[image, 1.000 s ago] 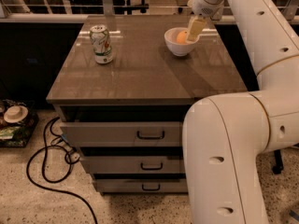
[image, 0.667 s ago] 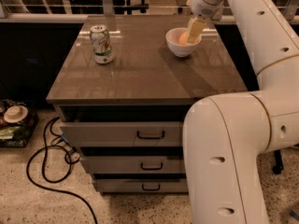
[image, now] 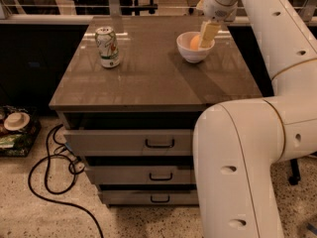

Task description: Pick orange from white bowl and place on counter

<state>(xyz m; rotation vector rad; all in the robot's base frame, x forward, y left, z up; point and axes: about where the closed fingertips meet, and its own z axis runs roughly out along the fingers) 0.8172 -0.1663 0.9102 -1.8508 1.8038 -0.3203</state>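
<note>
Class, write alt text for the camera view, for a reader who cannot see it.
The robot's gripper dips into the white bowl, next to the orange, at the back right of the counter. A soda can stands upright at the back left.

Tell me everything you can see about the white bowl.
The white bowl is small, round and deep-sided, glossy like ceramic, and upright. It stands on the counter toward the far right corner, well apart from the can. An orange lies inside, partly hidden by the rim. The gripper reaches down into the bowl from above, right beside the orange; whether it touches the bowl cannot be told.
</note>
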